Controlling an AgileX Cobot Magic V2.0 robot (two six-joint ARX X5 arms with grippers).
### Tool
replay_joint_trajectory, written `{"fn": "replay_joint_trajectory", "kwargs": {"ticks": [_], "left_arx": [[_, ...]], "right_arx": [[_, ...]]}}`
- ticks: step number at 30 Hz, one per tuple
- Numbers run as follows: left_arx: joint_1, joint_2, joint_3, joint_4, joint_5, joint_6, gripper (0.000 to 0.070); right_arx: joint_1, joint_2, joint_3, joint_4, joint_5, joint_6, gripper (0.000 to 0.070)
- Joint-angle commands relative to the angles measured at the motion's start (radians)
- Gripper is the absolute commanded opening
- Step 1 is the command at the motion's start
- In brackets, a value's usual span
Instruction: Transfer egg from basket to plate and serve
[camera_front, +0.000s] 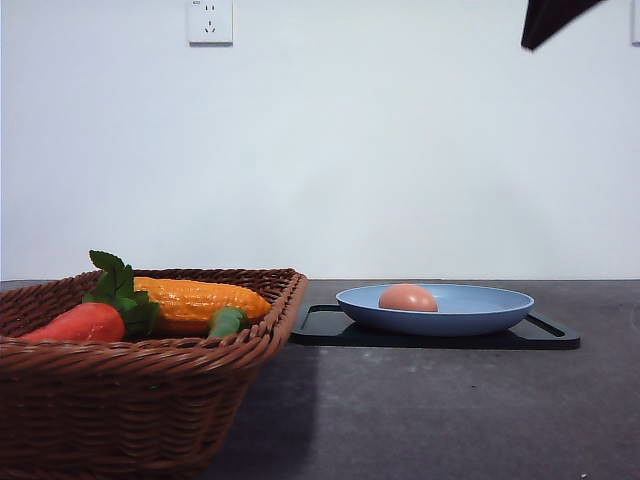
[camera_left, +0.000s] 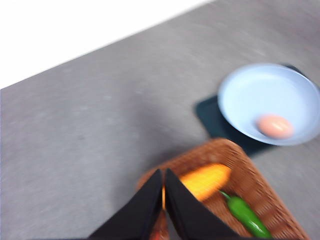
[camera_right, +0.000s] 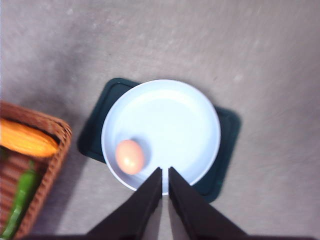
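Note:
The egg (camera_front: 407, 297) lies in the light-blue plate (camera_front: 490, 305), toward its basket side. The plate rests on a flat black tray (camera_front: 330, 325). The brown wicker basket (camera_front: 130, 400) stands at the front left. In the right wrist view my right gripper (camera_right: 165, 170) hangs high above the plate (camera_right: 175, 120), over its rim, shut and holding nothing, with the egg (camera_right: 130, 156) just to one side. My left gripper (camera_left: 163, 172) is shut and empty above the basket (camera_left: 265, 192) corner; the egg (camera_left: 275, 126) and plate (camera_left: 260, 90) lie beyond.
The basket holds a yellow corn cob (camera_front: 200, 298), a red-orange carrot (camera_front: 80, 322) with green leaves and a green pepper (camera_front: 227, 321). A dark piece of an arm (camera_front: 550, 18) shows at the top right. The wall has a socket (camera_front: 210, 20).

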Motion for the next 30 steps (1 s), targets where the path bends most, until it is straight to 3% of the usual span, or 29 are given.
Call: {"fn": "replay_joint_trajectory", "kwargs": {"ticks": [1, 6, 12, 17, 22, 26, 30], "left_arx": [[0.019, -0.012, -0.014, 0.032, 0.025, -0.01, 0.0], [0.079, -0.092, -0.151, 0.138, 0.032, -0.038, 0.0], [0.101, -0.238, -0.373, 0.278, 0.037, -0.082, 0.0], [0.101, -0.377, -0.561, 0.371, 0.039, -0.154, 0.0], [0.101, -0.534, -0.754, 0.483, 0.045, -0.247, 0.0], [0.101, -0.609, -0.826, 0.514, 0.061, -0.32, 0.0], [0.101, -0.613, -0.826, 0.519, 0.061, -0.342, 0.0]], "right_arx": [[0.048, -0.013, 0.003, 0.009, 0.054, -0.022, 0.0], [0.173, -0.147, -0.127, 0.116, 0.201, -0.022, 0.0], [0.263, -0.368, -0.46, 0.361, 0.342, -0.022, 0.0], [0.274, -0.582, -0.8, 0.615, 0.356, -0.016, 0.0], [0.274, -0.758, -1.046, 0.788, 0.32, 0.029, 0.0], [0.274, -0.838, -1.163, 0.894, 0.311, 0.069, 0.0], [0.274, -0.846, -1.18, 0.9, 0.312, 0.097, 0.0]]}}
